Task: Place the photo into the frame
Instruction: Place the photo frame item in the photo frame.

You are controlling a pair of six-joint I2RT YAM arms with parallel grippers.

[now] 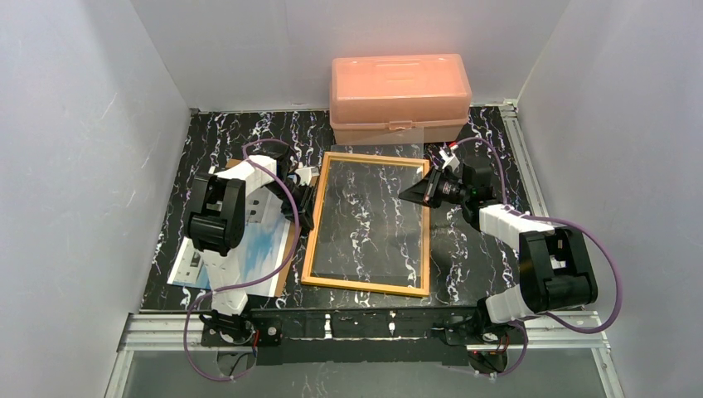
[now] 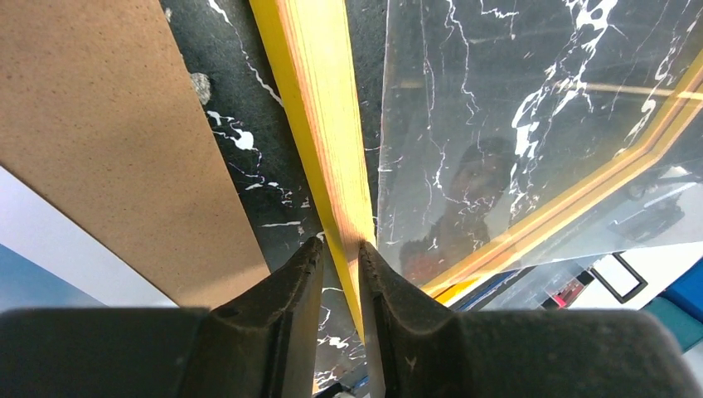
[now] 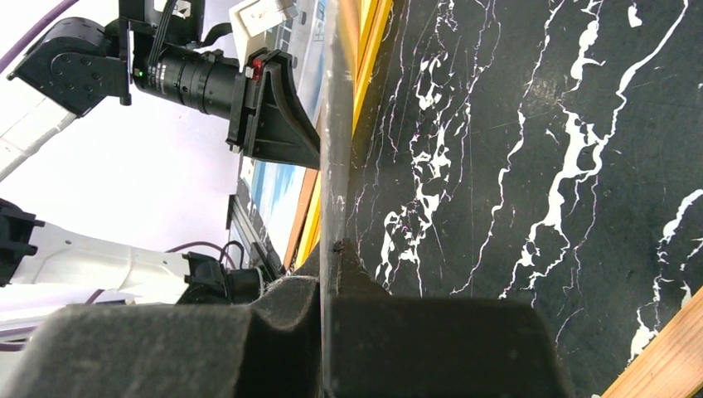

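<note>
The frame (image 1: 365,286), with a yellow-orange border, lies flat mid-table. My left gripper (image 1: 305,207) is shut across its left border (image 2: 323,108), one finger on each side (image 2: 340,253). My right gripper (image 1: 414,189) is shut on the right edge of the clear pane (image 1: 381,166), which is tilted up over the frame opening. The pane's thin edge (image 3: 336,124) runs up from between my right gripper's jaws (image 3: 330,253). The photo (image 1: 249,249), blue sky and clouds, lies left of the frame under my left arm, on the brown backing board (image 2: 108,149). A corner of the photo (image 2: 33,274) shows in the left wrist view.
A salmon-pink plastic box (image 1: 399,95) stands shut at the back, just behind the frame's far edge. White walls close in the left, right and back. A metal rail (image 1: 522,166) runs along the table's right edge. The table is black marble (image 3: 539,166).
</note>
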